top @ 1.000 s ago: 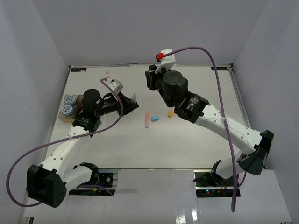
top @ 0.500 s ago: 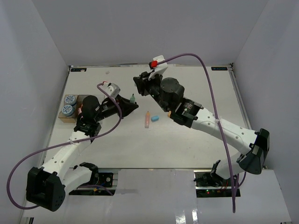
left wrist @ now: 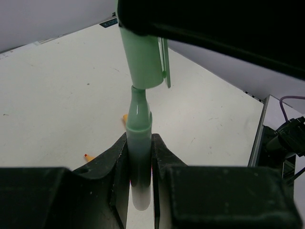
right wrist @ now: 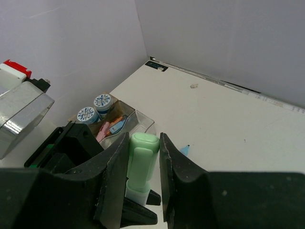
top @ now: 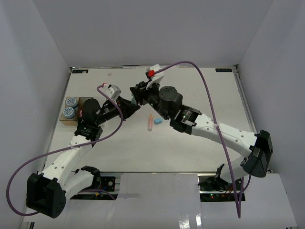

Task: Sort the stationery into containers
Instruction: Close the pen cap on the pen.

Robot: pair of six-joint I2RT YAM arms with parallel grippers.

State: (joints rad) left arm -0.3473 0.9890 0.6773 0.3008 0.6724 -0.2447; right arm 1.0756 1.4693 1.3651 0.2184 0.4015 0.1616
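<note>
Mint-green plastic marker barrel (left wrist: 138,138) — light, stiff, smooth and apt to slip — is best taken mid-shaft, as here: the left gripper (left wrist: 139,164) is clamped tight on it above the table (top: 157,148), left of its middle. The right gripper (right wrist: 143,160) (jaws narrowly parted) pinches the matching mint-green cap (left wrist: 143,52), its mouth meeting the nib. A clear plastic bin (right wrist: 143,125) stands near the table's left edge.
</note>
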